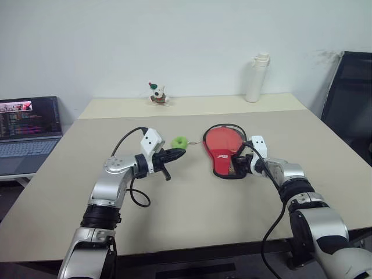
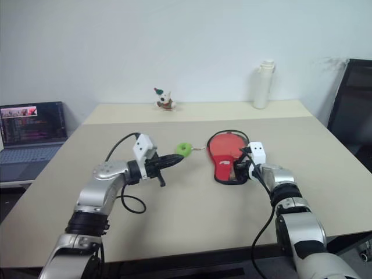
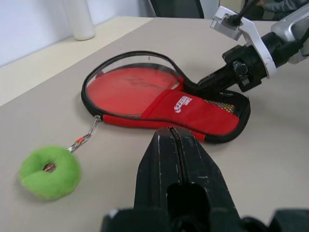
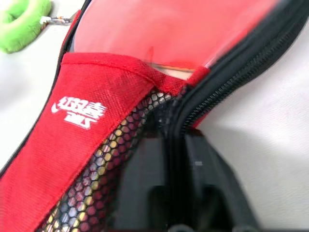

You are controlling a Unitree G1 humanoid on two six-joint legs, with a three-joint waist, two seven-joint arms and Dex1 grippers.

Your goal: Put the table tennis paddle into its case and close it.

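Note:
The case [image 1: 224,158] lies flat near the middle of the table, black-rimmed with a red panel [image 3: 193,113] and mesh pocket. The red blade of the table tennis paddle [image 3: 128,87] shows inside its round end; the handle is hidden under the panel. My right gripper [image 1: 237,164] is at the case's narrow end, shut on its black zip edge [image 4: 227,82]. A green plush ring [image 1: 180,142] hangs on a short chain from the case's left side. My left gripper [image 1: 181,153] is shut and empty, just in front of that ring.
A white bottle [image 1: 257,78] and a small plush toy [image 1: 157,94] stand along the table's far edge. A laptop [image 1: 29,125] sits on a lower surface to the left. A black chair [image 1: 351,99] stands beyond the table's right side.

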